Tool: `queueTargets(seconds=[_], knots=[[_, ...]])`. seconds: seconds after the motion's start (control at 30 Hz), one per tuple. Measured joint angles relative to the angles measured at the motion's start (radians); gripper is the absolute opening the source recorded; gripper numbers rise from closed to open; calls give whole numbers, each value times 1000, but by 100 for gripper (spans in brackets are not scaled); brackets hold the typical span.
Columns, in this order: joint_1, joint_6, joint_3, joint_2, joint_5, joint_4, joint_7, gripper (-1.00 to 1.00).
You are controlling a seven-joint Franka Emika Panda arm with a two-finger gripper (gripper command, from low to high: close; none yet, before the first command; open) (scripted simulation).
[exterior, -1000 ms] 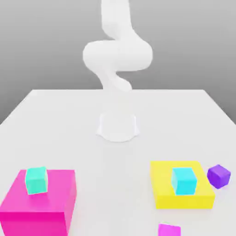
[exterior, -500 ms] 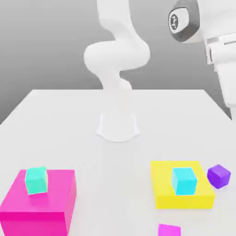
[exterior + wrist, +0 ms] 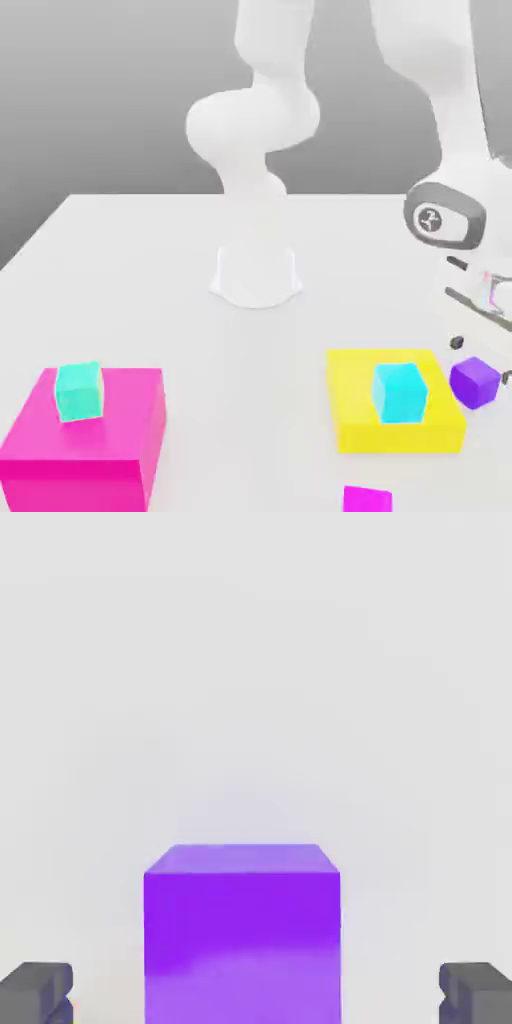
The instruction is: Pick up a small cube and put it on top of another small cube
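My arm [image 3: 440,110] reaches down at the exterior view's right, wrist low over the table. My gripper [image 3: 256,997] points downward, fingers [image 3: 38,990] spread wide, nothing clamped.

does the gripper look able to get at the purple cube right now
Probably yes. The gripper is open, with the purple cube centred between its fingertips and bare table around it. The yellow block sits beside it but apart.

surface [image 3: 150,260]: pale grey, flat
robot base [image 3: 256,275]: white, at the middle
magenta block [image 3: 90,440]: exterior view's left, near edge
yellow block [image 3: 350,400]: exterior view's right
purple cube [image 3: 474,381]: just beside the yellow block
small magenta cube [image 3: 366,498]: near edge
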Motion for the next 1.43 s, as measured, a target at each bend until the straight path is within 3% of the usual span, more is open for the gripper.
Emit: queueTargets(seconds=[0.23, 0.47, 0.67, 1.1, 1.3, 1.33, 1.43], knots=[[2, 3, -3, 7, -4, 1, 3, -100], [-46, -160, 44, -193, 91, -32, -53, -100], [-271, -302, -120, -308, 124, 10, -9, -100], [-794, -559, -399, -474, 90, 97, 120, -100], [-824, -438, -422, -366, 139, 72, 82, -100], [-824, -408, -422, -342, 149, 65, 74, 100], [-824, -408, -422, -342, 149, 65, 74, 100]])
